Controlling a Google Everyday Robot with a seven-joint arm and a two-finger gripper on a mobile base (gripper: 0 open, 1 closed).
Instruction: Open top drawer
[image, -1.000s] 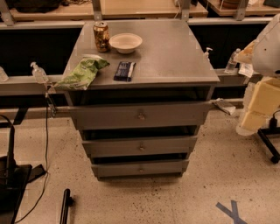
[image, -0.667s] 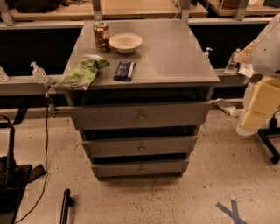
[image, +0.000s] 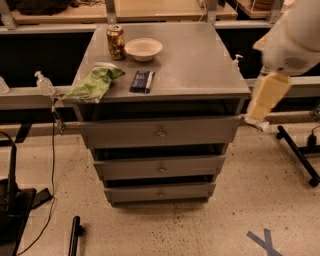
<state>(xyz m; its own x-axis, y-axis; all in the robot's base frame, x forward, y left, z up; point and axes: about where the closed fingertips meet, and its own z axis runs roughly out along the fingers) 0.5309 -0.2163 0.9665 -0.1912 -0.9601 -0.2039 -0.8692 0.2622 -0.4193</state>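
Note:
The top drawer (image: 125, 134) is the widest grey front of three on the metal cabinet, with a small round knob (image: 161, 133) at its centre. A dark gap shows between its front and the cabinet top. Two narrower drawer fronts (image: 160, 167) sit below it. My arm comes in from the upper right, white above and cream lower down. The gripper (image: 262, 100) hangs at the cabinet's right side, level with the top drawer's right end and well away from the knob.
On the cabinet top (image: 195, 65) lie a can (image: 115, 42), a white bowl (image: 143, 48), a green chip bag (image: 94, 84) and a dark snack bar (image: 142, 81). Rails with sanitizer bottles (image: 44, 83) run on both sides. A black stand base (image: 300, 155) is on the floor at right.
My arm has swung left, closer to the cabinet's right side. The drawers and the items on top have not moved.

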